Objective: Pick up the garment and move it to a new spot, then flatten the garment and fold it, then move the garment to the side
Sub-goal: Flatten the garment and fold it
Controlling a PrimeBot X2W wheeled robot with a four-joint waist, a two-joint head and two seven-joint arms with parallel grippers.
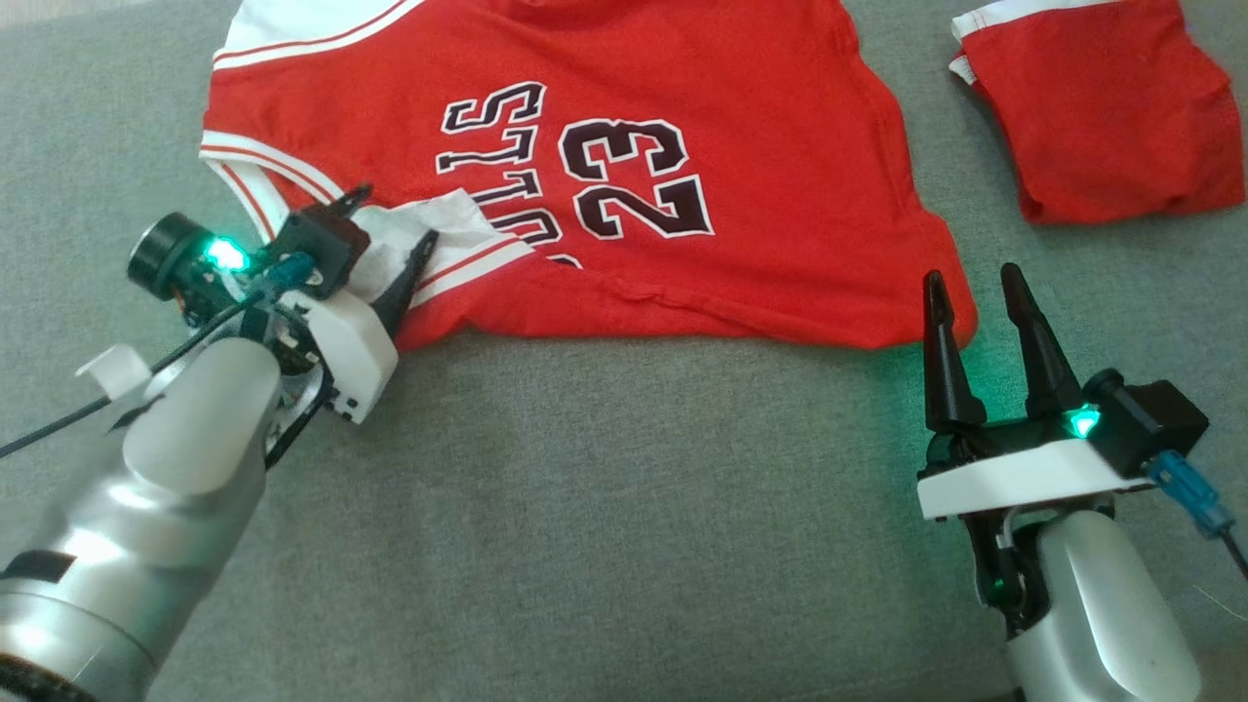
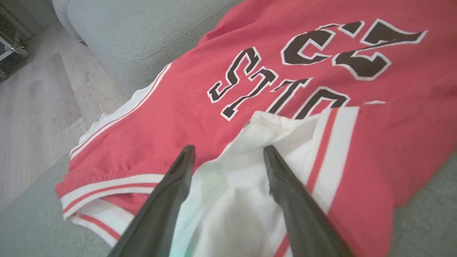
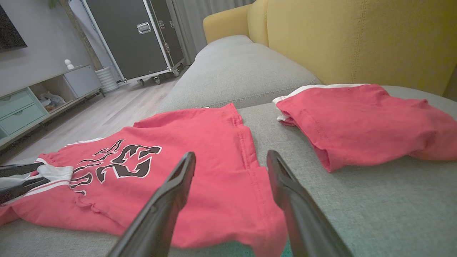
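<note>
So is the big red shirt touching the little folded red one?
Apart. The head view shows a strip of grey cushion between the jersey and the folded red garment.

Red number-23 jersey (image 1: 780,146) flat on grey sofa (image 1: 624,487), one corner folded over

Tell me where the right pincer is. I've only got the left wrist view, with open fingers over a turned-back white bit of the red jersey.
Observer: The right pincer is at the red jersey, at its other near corner, on the robot's right.
Operator: Is it gripping cloth?
Observer: No. Its jaws stand apart with that corner between them, nothing pinched.
Operator: Anything else on the couch?
Observer: Yes, a folded red garment with white trim lies apart from the jersey, further right on the grey couch cushion.
</note>
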